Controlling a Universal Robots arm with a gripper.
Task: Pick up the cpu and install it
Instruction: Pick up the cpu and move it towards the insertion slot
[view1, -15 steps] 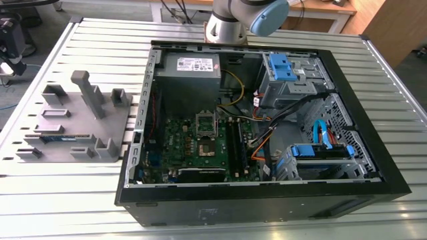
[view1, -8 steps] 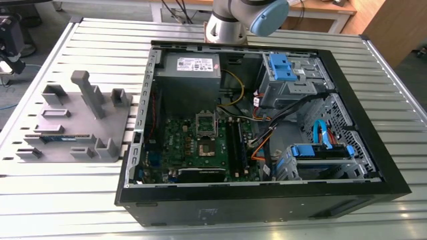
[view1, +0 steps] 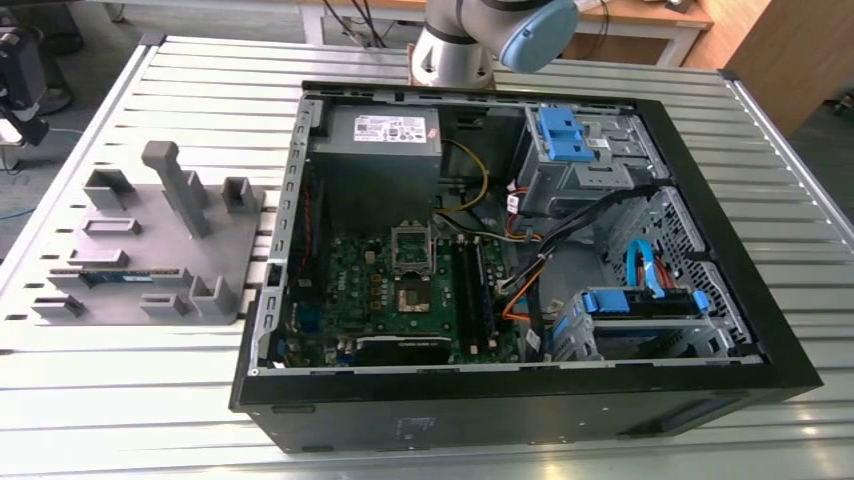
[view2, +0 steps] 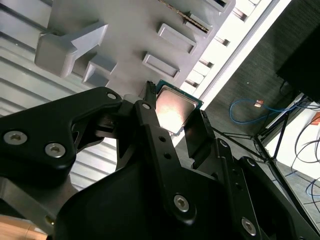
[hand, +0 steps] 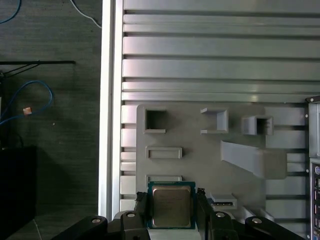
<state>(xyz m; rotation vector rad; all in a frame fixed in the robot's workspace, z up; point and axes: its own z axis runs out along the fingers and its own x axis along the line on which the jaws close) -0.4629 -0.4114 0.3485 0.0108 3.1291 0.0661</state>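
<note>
Slatted metal table (hand: 200, 50), grey fixture (hand: 200, 155) on it; pincer (hand: 171, 210) clamped on cpu (hand: 171, 200), chip between fingertips (hand: 141, 206).

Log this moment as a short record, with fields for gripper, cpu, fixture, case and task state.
gripper: black two-finger gripper, shut on the chip, one finger on each of two opposite edges
cpu: small flat square chip with a silver metal top, held above the fixture in both wrist views
fixture: grey moulded holder plate on the slatted metal table, to the exterior view's left of the case
case: open black computer case, green motherboard exposed
task state: chip picked up, not yet installed
</note>
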